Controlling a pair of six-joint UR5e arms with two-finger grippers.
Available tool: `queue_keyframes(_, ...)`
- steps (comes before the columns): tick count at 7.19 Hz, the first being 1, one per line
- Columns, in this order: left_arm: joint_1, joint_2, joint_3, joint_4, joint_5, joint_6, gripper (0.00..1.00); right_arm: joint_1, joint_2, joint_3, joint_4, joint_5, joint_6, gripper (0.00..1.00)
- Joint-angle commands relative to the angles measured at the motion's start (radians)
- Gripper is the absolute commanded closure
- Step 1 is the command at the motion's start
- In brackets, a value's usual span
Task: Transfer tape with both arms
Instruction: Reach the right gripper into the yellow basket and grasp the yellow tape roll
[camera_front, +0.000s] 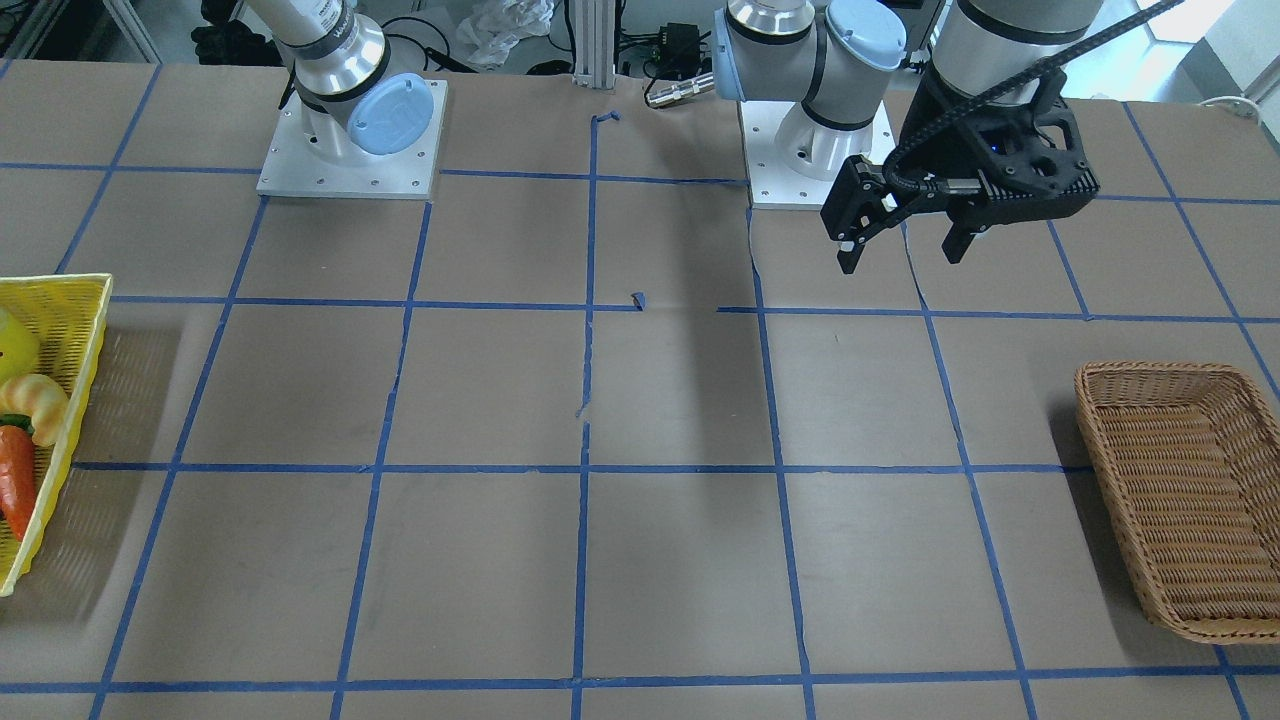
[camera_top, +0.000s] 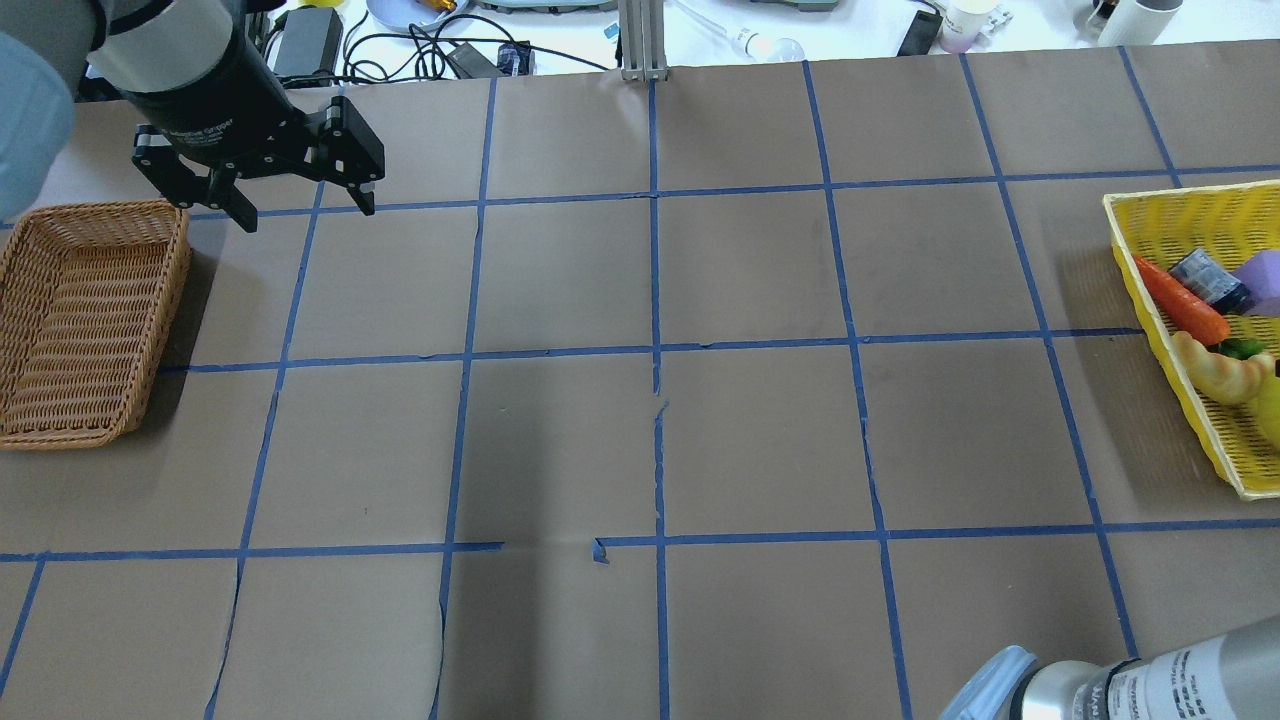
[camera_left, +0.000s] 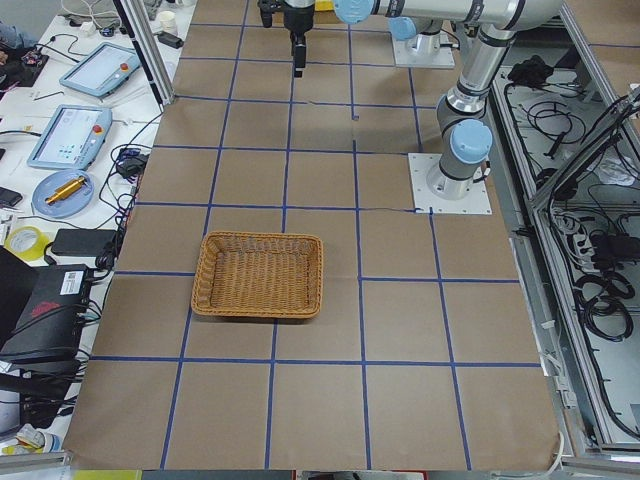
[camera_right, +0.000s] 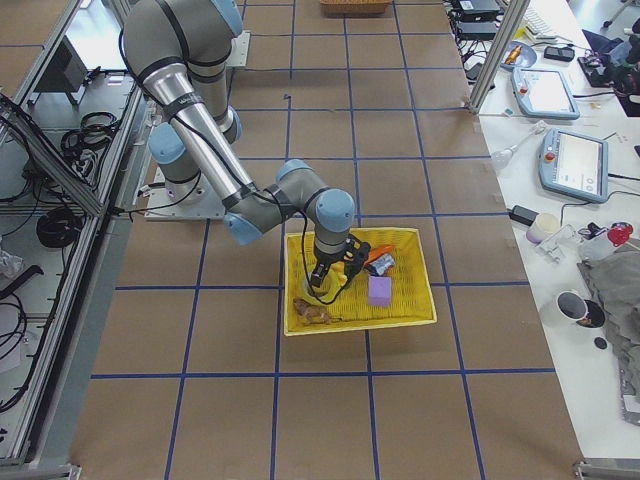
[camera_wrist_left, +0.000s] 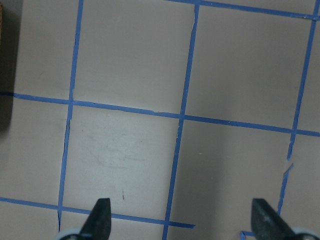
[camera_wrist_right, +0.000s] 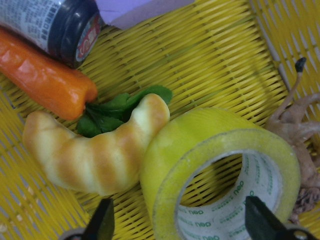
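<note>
The tape, a yellow translucent roll with a pale inner core, lies tilted in the yellow basket, leaning against a toy croissant. My right gripper is open just above it, one fingertip on each side of the roll, not closed on it. From the exterior right view the right gripper reaches down into the yellow basket. My left gripper is open and empty, hovering above the bare table; it also shows in the overhead view and the left wrist view.
The yellow basket also holds a carrot, a dark jar, a purple block and a brown root-like piece. An empty wicker basket stands beside the left gripper. Blue tape lines grid the brown table.
</note>
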Motion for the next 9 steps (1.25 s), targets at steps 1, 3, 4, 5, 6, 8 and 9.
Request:
queue_keyframes(1,0.0,0.001,-0.001,0.0,0.0,0.0,0.0,-0.004,0.023,0.001,-0.007,0.003,0.004,0.21)
queue_keyframes(3,0.0,-0.001,-0.001,-0.002,0.0,0.0,0.0,-0.006,0.021,-0.004,-0.005,0.048,0.007,0.71)
queue_keyframes(4,0.002,-0.001,0.002,0.002,0.0,0.002,0.0,-0.007,0.02,-0.005,-0.005,0.048,0.006,0.92)
queue_keyframes(5,0.0,-0.003,-0.001,-0.002,0.0,0.0,0.0,-0.007,0.012,-0.008,-0.003,0.046,0.004,1.0)
queue_keyframes(6,0.003,-0.004,0.005,-0.002,-0.002,0.002,0.0,-0.003,-0.006,-0.011,0.001,0.052,0.028,1.0)
queue_keyframes(8,0.003,-0.004,0.005,-0.002,-0.002,0.002,0.0,0.029,-0.102,-0.053,0.016,0.149,0.088,1.0)
queue_keyframes(9,0.002,0.0,0.0,-0.003,0.0,0.0,0.0,0.08,-0.124,-0.06,0.015,0.137,0.108,1.0)
